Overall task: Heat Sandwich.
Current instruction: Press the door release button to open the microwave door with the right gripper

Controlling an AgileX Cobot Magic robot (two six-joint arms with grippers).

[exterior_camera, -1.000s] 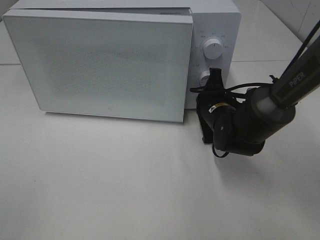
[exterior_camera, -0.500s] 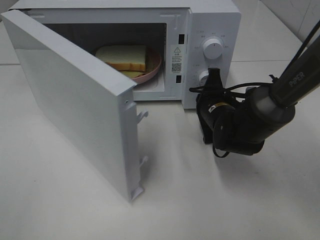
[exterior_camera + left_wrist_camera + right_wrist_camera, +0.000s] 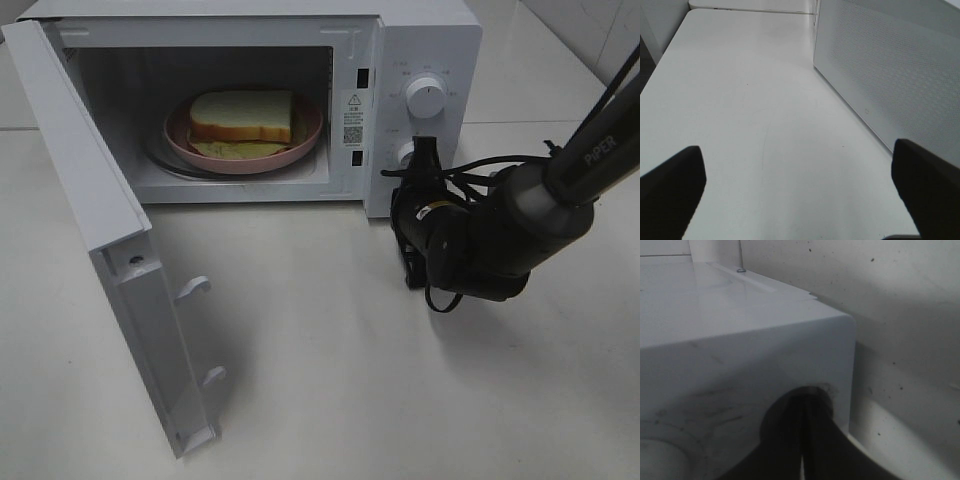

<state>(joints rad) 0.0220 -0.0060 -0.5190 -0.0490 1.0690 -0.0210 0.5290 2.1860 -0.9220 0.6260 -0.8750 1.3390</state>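
looking from the left side, the left gripper (image 3: 795, 152) has its two dark fingers (image 3: 671, 187) spread wide apart, with the white table (image 3: 740, 100) showing between them. just past it stands the perforated outer face of the microwave door (image 3: 890, 65). in the exterior high view that door hangs fully open on its left hinge, edge-on to the camera, with two white latch hooks (image 3: 195, 288) sticking out of its free edge. next comes the lit cavity of the white microwave (image 3: 420, 40). a round pink plate (image 3: 312, 135) sits on the cavity floor. the sandwich (image 3: 242, 115) lies on that plate, a thick pale slice with a tan crust, and a flatter yellow-green layer shows along its front edge. right of the cavity is the control panel, with an upper knob (image 3: 425, 97) above a lower knob (image 3: 408, 153). the right gripper (image 3: 428, 152) points at the lower knob with its jaws pressed together and nothing held between them. whether the tips actually touch the knob i cannot tell. behind it the black right arm (image 3: 590, 160) slants away to the right edge above the table.
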